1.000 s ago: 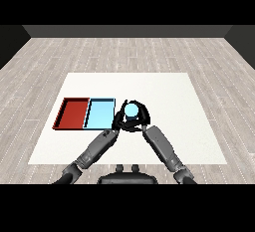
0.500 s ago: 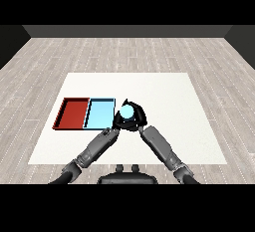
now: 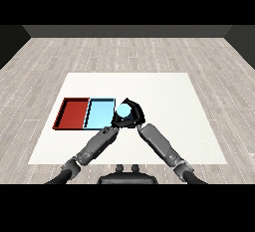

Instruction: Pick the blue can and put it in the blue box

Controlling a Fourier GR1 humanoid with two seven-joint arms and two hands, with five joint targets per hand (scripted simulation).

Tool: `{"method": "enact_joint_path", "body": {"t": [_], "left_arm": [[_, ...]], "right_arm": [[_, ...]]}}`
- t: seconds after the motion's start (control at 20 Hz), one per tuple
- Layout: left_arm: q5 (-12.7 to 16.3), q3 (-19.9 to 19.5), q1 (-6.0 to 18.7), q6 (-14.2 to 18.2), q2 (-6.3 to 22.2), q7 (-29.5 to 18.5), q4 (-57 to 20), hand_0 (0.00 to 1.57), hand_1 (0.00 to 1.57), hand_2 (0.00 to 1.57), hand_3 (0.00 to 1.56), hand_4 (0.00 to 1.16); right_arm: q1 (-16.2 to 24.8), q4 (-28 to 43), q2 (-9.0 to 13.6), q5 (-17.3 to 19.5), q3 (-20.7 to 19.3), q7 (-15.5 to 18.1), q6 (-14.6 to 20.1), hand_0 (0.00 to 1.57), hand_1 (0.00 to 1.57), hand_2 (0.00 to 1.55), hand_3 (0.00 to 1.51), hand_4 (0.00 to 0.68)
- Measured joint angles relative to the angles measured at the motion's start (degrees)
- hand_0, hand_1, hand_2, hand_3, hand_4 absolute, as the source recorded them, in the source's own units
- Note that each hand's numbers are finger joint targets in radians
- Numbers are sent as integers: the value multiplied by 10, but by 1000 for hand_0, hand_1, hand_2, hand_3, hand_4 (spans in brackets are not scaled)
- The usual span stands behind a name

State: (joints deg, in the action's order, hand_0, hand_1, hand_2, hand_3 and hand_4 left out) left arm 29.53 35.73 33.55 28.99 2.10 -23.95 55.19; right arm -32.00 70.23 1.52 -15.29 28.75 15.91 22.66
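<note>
The blue can [image 3: 123, 110] shows its pale round top just right of the light blue tray [image 3: 97, 114], near that tray's right rim. My right hand [image 3: 135, 116] is curled round the can and holds it above the table. My left hand [image 3: 114, 123] sits close under and to the left of the can, against the blue tray's near right corner. Its black shape merges with the right hand. The can's body is hidden by the hands.
A red tray [image 3: 73, 113] lies against the left side of the blue tray. Both trays sit on the left half of the white table [image 3: 174, 106]. Grey wooden floor surrounds the table.
My right hand has carried the blue can a little to the left, towards the blue tray's right rim. The left hand stayed close beneath it.
</note>
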Motion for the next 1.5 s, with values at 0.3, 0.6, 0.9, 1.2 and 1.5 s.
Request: {"method": "enact_joint_path", "body": {"t": [0.3, 0.6, 0.9, 1.2, 1.5], "left_arm": [[-12, 13, -6, 51, -1, 23, 6, 1571, 1571, 1555, 1458, 1134], [-12, 10, 7, 69, -7, 9, -13, 1571, 1571, 1558, 1472, 1142], [-31, 8, 0, 83, -9, 19, -7, 1571, 1571, 1559, 1466, 1138], [-45, -4, 7, 79, -14, 34, -8, 1571, 1571, 1569, 1478, 1142], [-62, -14, -1, 81, -19, 47, -4, 1571, 1571, 1571, 1493, 1149]], "right_arm": [[9, 0, 1, -12, 4, 14, -4, 1419, 1419, 1454, 1372, 529], [7, -6, -2, -13, -11, 15, -19, 1425, 1425, 1464, 1376, 522], [17, 5, -6, 16, -14, -1, -12, 0, 0, 0, 0, 0], [27, 24, -7, 45, -22, -26, -17, 0, 0, 0, 0, 0], [41, 39, -12, 66, -35, -35, -19, 0, 0, 0, 0, 0]]}}
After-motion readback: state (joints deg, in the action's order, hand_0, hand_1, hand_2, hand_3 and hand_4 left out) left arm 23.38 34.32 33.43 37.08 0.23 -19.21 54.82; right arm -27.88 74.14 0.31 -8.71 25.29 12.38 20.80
